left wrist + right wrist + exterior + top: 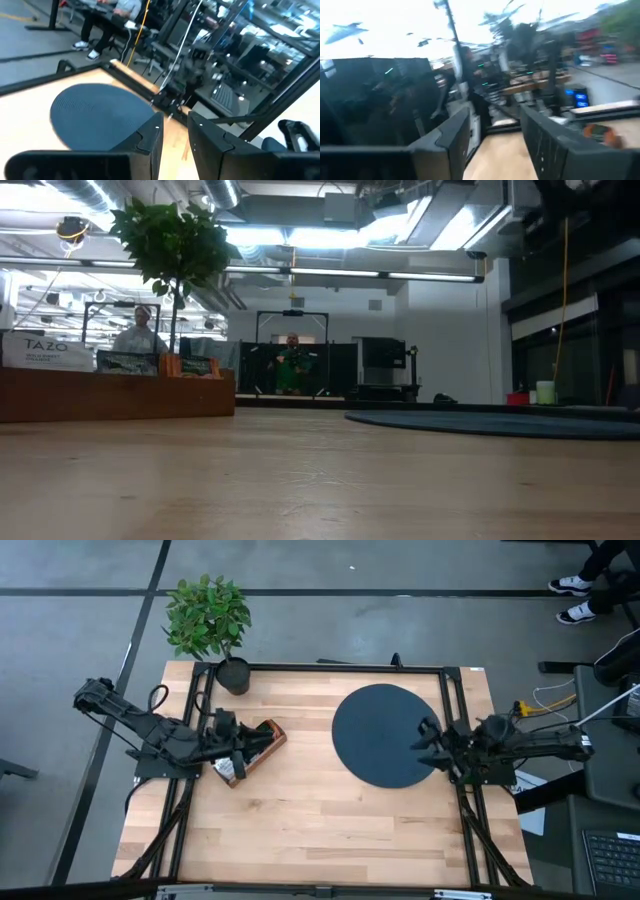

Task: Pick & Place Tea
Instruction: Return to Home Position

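The tea shows in the low view as sachets (128,362) standing upright in a brown wooden box (115,395) at the left, some orange (186,366), beside a white labelled one (45,350). In the high view the box (262,743) lies on the table's left half. My left gripper (250,743) hovers over it, pointing toward the table's right. Its fingers (175,142) stand apart with nothing between them. My right gripper (425,736) is open over the right edge of the dark round disc (385,735), and its fingers (492,140) are bare.
A potted plant (210,620) stands at the table's far left corner. The disc (500,423) lies flat on the right half. Bare wood (320,820) stretches across the middle and near side. People sit beyond the table (107,15).
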You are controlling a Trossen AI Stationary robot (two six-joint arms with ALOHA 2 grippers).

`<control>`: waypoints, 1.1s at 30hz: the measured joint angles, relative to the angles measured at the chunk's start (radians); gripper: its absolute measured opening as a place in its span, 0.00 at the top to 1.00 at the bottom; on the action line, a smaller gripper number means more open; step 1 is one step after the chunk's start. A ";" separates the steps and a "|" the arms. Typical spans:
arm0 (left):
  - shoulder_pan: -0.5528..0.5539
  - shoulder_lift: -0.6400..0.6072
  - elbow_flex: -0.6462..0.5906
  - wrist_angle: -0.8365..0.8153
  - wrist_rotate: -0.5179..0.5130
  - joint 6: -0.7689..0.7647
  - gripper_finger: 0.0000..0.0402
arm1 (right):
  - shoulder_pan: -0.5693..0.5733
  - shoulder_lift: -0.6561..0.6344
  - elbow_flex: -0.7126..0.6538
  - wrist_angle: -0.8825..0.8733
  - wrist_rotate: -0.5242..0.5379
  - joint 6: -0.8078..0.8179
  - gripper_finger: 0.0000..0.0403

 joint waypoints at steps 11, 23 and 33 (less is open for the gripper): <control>0.000 -0.002 0.000 0.190 0.001 0.117 0.79 | -0.002 -0.005 -0.171 0.137 -0.032 -0.091 0.56; 0.000 -0.002 0.000 0.198 0.002 0.158 0.78 | -0.003 -0.005 -0.171 -0.271 0.104 -0.185 0.56; 0.000 -0.002 0.000 0.180 -0.035 0.155 0.78 | -0.003 0.020 -0.170 -0.356 0.164 -0.062 0.56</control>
